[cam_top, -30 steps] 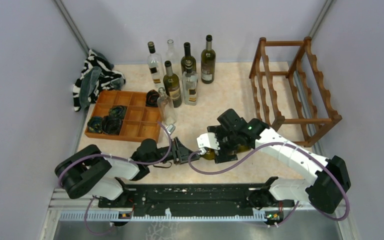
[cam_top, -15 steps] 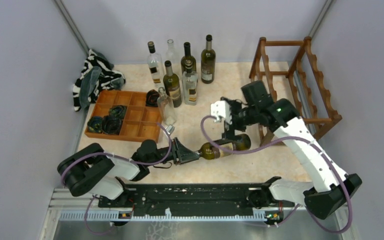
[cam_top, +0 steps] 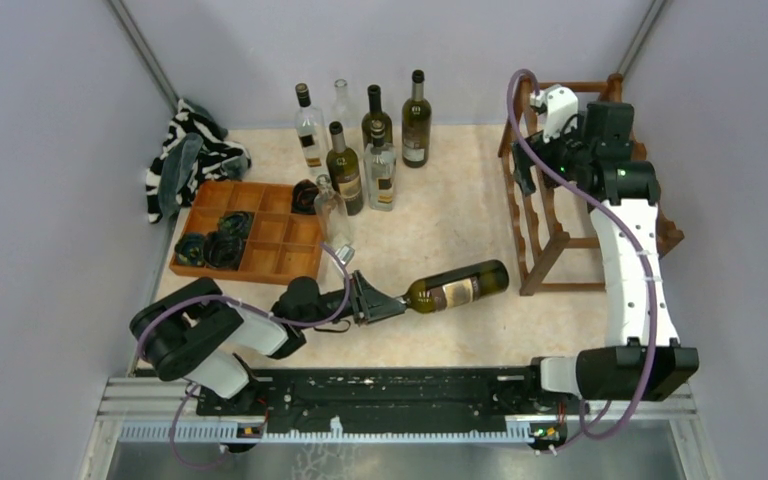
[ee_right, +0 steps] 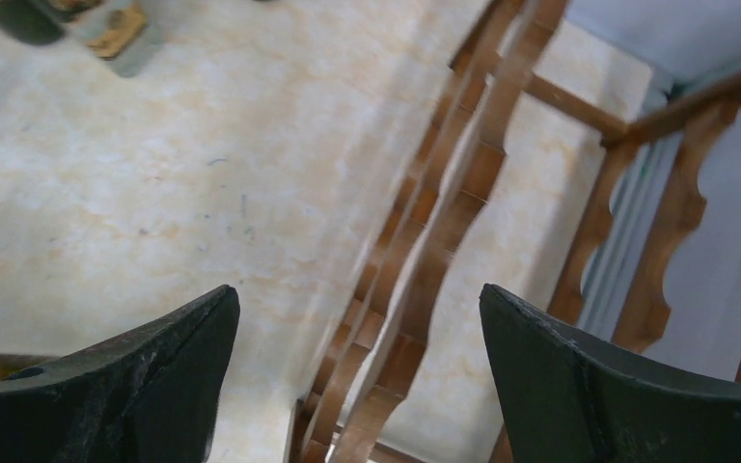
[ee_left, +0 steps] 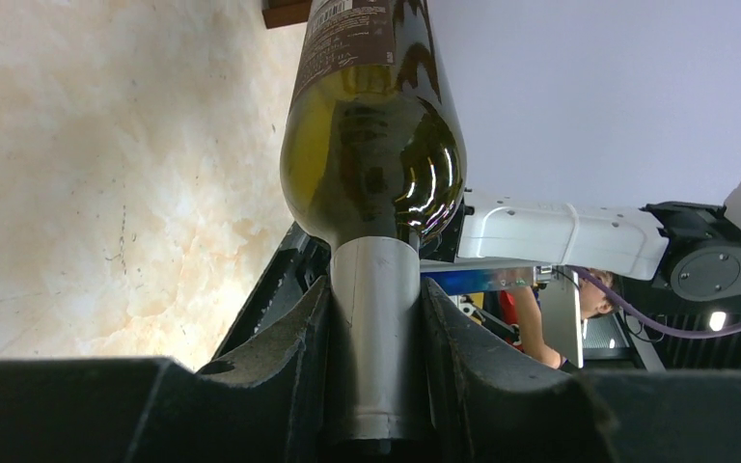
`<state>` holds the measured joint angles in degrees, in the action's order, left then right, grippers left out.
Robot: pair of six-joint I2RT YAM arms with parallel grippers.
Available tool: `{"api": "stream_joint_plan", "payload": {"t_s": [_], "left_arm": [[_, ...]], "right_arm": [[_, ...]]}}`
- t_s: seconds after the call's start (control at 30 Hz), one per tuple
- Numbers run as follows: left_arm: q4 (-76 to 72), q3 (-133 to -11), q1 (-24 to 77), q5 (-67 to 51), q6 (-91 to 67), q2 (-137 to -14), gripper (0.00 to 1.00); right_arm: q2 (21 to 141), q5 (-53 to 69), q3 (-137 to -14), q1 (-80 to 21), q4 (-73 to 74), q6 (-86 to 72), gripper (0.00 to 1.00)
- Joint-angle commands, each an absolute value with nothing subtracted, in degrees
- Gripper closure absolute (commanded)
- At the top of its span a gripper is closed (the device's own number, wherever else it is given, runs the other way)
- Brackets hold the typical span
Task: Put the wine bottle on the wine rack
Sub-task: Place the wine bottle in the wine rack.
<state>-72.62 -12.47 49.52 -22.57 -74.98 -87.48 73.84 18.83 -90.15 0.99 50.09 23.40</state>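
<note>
The dark green wine bottle (cam_top: 458, 289) with a brown label lies nearly level above the table, base pointing right toward the wine rack (cam_top: 543, 240). My left gripper (cam_top: 385, 303) is shut on its grey foil neck. In the left wrist view the neck sits tight between both fingers of the left gripper (ee_left: 376, 309), and the bottle (ee_left: 371, 145) stretches away from them. The reddish-brown wine rack stands at the back right. My right gripper (cam_top: 523, 170) hangs over its left scalloped rail. In the right wrist view it (ee_right: 357, 299) is open and holds nothing, with the rack (ee_right: 444, 241) blurred below.
Several upright bottles (cam_top: 360, 140) stand at the back centre, and a clear one (cam_top: 332, 215) stands beside the orange-brown compartment tray (cam_top: 250, 230). A black-and-white cloth (cam_top: 190, 155) lies at the back left. Grey walls close in on both sides.
My right arm has left the bottle and swung back and to the right, over the rack. The bottle stays in my left gripper, and its base has risen a little.
</note>
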Motion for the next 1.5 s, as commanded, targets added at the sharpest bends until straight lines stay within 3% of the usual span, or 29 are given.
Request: {"api": "stream_joint_plan", "payload": {"t_s": [0.0,0.23,0.37,0.53,0.67,0.73,0.9,1.47], "left_arm": [[-84.46,-15.44,50.01,-21.57,-73.94,-87.35,1.0],[-86.45,-17.52,50.44,-20.55,-73.48,-90.17,1.0],[-88.29,-18.63,50.61,-20.76,-73.72,-92.5,1.0],[-90.84,-19.31,51.1,-20.83,-74.46,-95.42,1.0],[-93.23,-19.88,51.62,-20.72,-75.01,-97.77,1.0],[-93.7,-20.18,51.83,-20.78,-75.01,-98.45,1.0],[-93.66,-20.52,52.28,-19.86,-74.55,-98.88,1.0],[-95.25,-26.8,56.45,-13.63,-73.47,-105.54,1.0]], "right_arm": [[76.81,8.67,-90.19,3.24,46.63,17.75,0.08],[81.74,9.25,-89.41,4.75,47.3,17.82,0.16],[84.05,11.22,-89.71,4.75,49.12,17.52,0.4],[84.96,13.16,-89.1,4.75,51.16,17.36,0.55],[84.46,15.04,-88.65,4.76,52.71,17.67,0.8],[83.84,16.28,-88.51,4.66,53.38,18.39,0.86],[81.85,18.56,-88.33,3.23,55.28,19.99,0.92],[78.07,20.17,-84.62,-4.1,49.65,10.22,0.92]]}}
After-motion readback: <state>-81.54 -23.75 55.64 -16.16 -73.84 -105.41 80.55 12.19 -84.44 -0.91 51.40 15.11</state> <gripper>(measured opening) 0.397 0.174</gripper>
